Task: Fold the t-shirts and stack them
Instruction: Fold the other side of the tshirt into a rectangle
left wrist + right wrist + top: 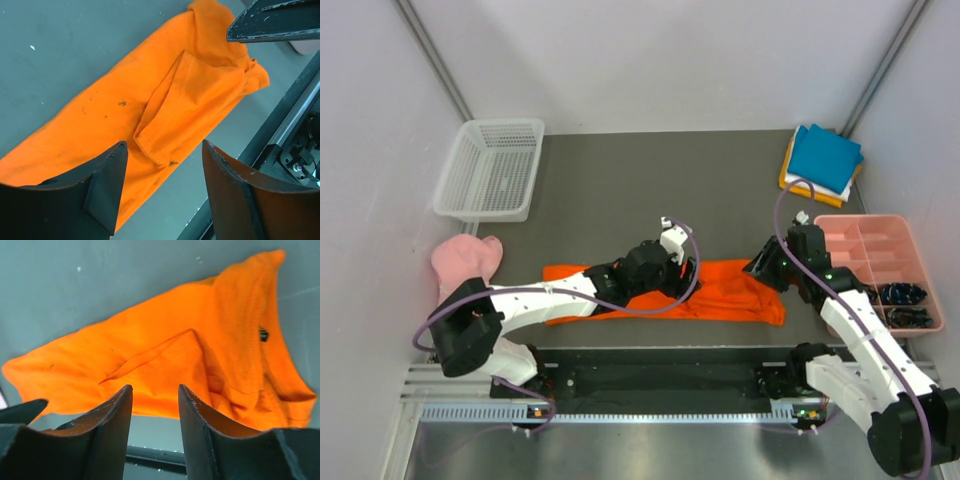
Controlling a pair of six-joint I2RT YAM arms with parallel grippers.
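While the orange shirt (730,300) lies as a long strip on the tabletop (620,190), left jaws stand spread above its middle; right jaws parted, empty, over its right end.

The left arm (535,300) and the right arm (865,335) are each built of glossy white link shells joined by chunky, rounded black joint housings, with a large black drum at the elbow. A thin lilac cable (650,312) loops loosely along each arm. The left gripper (165,145) and the right gripper (155,387) each carry two matte black fingers, thick wedges tapering to blunt tips, their inner edges lightly scuffed and speckled.
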